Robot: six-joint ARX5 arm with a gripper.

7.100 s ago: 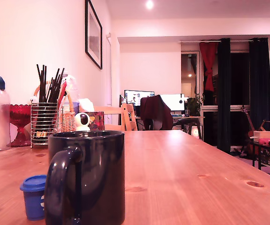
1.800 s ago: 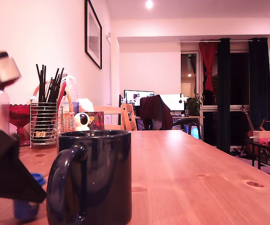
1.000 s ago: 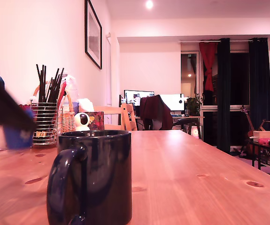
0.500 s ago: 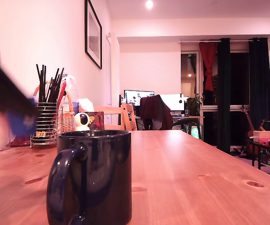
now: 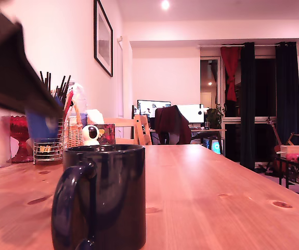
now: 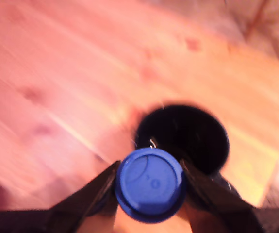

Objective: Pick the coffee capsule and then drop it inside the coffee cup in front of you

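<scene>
Coffee cup [image 5: 100, 198] first, as the largest piece of our work: a glossy navy-black mug with a thick looped handle, standing upright on the wooden table [image 5: 206, 198] close to the exterior camera, its dark mouth open and, in the wrist view, showing as a round black well [image 6: 183, 138] with nothing we can make out inside. Above it and toward the exterior view's left our gripper [image 5: 37, 112] hangs in the air, blurred, a dark wedge well clear of the tabletop. Its two dark fingers [image 6: 88, 194] press in on either side of the coffee capsule [image 6: 150, 184], pinching it; the grip looks secure, though blur hides the contact lines. We judge the step in hand to be the carry: the pick is done, the drop is not. From the wrist camera the capsule overlaps the cup's rim but does not sit over the centre of the mouth, so the next move calls for a short shift until the capsule sits squarely over the opening, then spreading the fingers. Capsule itself: small blue plastic pot [image 5: 41, 126], round flat blue top with a faint moulded mark, far shorter than the cup.
</scene>
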